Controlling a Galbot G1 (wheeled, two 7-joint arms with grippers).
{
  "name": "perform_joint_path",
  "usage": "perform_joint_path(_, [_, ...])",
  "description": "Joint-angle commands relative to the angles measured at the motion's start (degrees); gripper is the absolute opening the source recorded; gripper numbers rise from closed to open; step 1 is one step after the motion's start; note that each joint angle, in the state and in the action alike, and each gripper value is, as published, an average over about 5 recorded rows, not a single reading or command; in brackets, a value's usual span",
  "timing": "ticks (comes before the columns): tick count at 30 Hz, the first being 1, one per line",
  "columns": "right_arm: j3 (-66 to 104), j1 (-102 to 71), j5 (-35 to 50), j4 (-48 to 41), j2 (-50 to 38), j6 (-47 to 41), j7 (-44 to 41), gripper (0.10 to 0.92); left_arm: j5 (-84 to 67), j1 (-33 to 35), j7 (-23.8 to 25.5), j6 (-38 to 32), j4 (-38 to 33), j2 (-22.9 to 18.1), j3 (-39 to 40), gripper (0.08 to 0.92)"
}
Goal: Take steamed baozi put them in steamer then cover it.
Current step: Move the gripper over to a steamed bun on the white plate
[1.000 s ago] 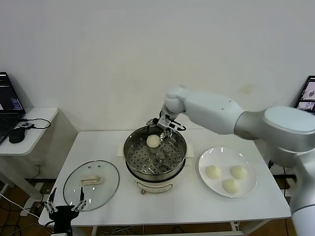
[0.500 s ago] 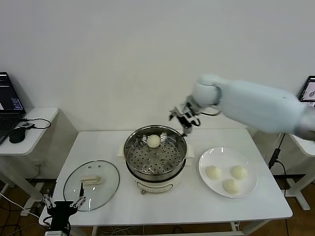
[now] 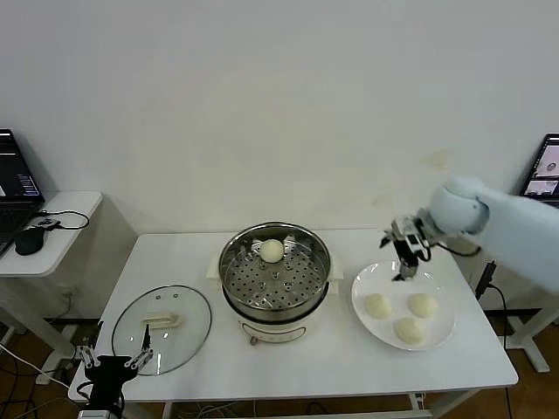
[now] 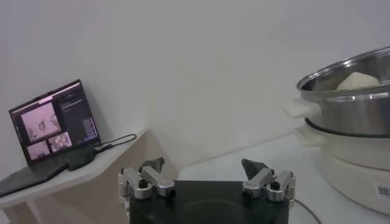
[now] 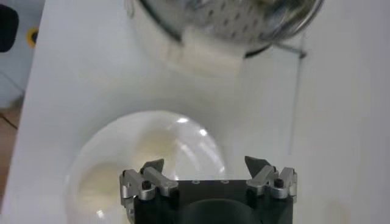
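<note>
The steel steamer stands mid-table on its white base, with one steamed baozi on the perforated tray at the back. Three more baozi lie on a white plate to the right. My right gripper hangs open and empty over the plate's far edge; its wrist view shows the plate below the open gripper. The glass cover lies flat on the table's left. My left gripper is parked open above the table's front left corner.
A side table with a laptop and mouse stands far left; the left wrist view shows that laptop and the steamer. Another screen sits at the right edge. Bare tabletop lies in front of the steamer.
My right gripper has left the steamer, where one baozi stays, and swung right and down to the plate's far edge. The left arm has barely shifted.
</note>
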Motion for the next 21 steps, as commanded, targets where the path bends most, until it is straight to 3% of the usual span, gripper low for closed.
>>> perform_joint_path(1, [9.9,-16.5,-7.1,-4.8,-0.4,0.7,-0.7,0.823,0.0,0.1,0.3,-0.5,0.3,0.1,-0.1,0.823])
perform_joint_path(12, [9.8,-16.5,-9.0,-13.1,11.3,2.2,-0.6,0.823,0.2,0.7,0.3,-0.6,0.7,-0.4,-1.3,0.823])
perform_joint_path(21, [10.2,-17.5,-11.5,-17.1,15.8,2.6,0.1,0.823,0.2,0.6,0.1,-0.8,1.6,-0.6,-1.6,0.823])
